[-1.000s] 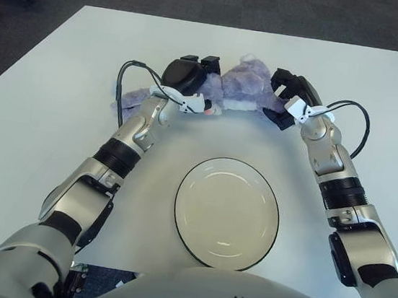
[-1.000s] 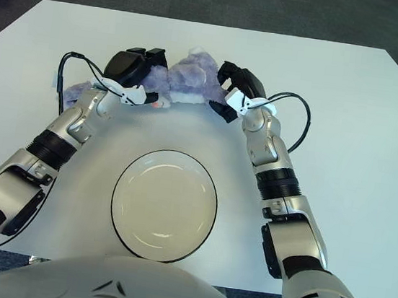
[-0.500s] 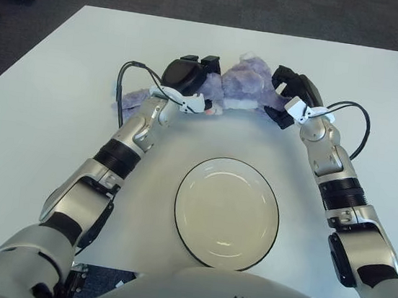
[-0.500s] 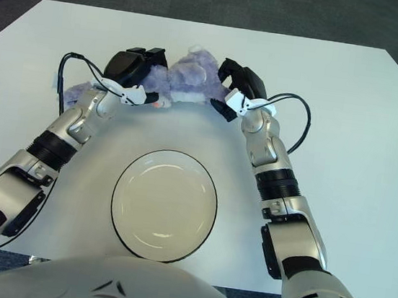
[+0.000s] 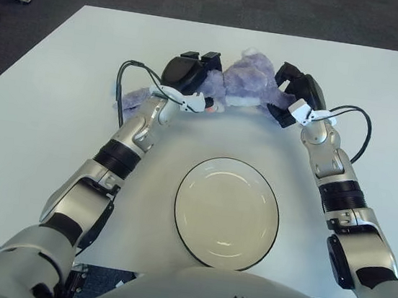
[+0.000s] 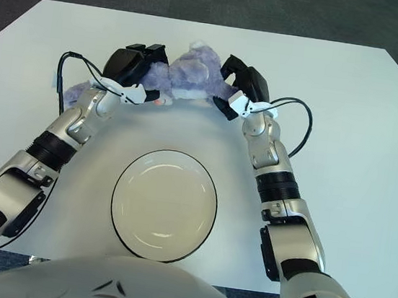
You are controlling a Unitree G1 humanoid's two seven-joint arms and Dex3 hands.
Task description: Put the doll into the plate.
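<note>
Left eye view: the purple doll point(image 5: 247, 82) lies on the white tabletop point(image 5: 34, 129) well beyond the plate point(image 5: 227, 212), toward the far edge. The left hand point(image 5: 186, 75) grips the doll's left side and the right hand point(image 5: 297, 92) its right side, each between its fingers and thumb, fingers curled onto the plush. A flat part of the doll trails out to the left of the left hand. The plate, cream with a dark rim, sits bare, nearer the robot than the doll.

Right eye view: the doll point(image 6: 193, 74) shows between the left hand point(image 6: 131, 64) and right hand point(image 6: 242, 85), both touching it, beyond the plate point(image 6: 164, 206).
</note>
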